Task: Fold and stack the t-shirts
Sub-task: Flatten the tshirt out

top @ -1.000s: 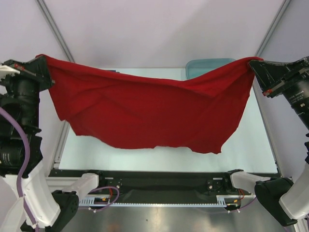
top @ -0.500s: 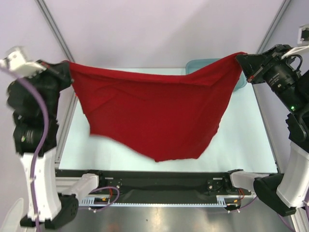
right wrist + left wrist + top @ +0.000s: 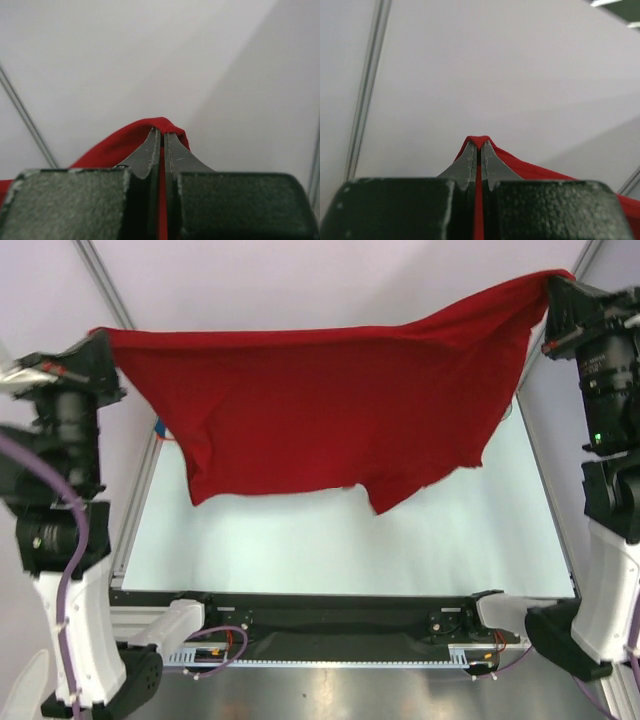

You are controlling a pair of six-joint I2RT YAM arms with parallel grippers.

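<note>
Now we hold the red t-shirt point(image 3: 330, 410) spread above the table point(image 3: 300, 550). Our left gripper point(image 3: 478, 144) and right gripper point(image 3: 161, 134) each pinch a corner, jaws clamped on cloth

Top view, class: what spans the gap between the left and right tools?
The red tee, pinched by left tool and right tool, shown in the top view.

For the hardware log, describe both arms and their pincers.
The left arm and right arm have black cylindrical joints above white lower links. A purple cable runs down the left one. The left pincer and right pincer have tapered grey fingers on black textured blocks.
</note>
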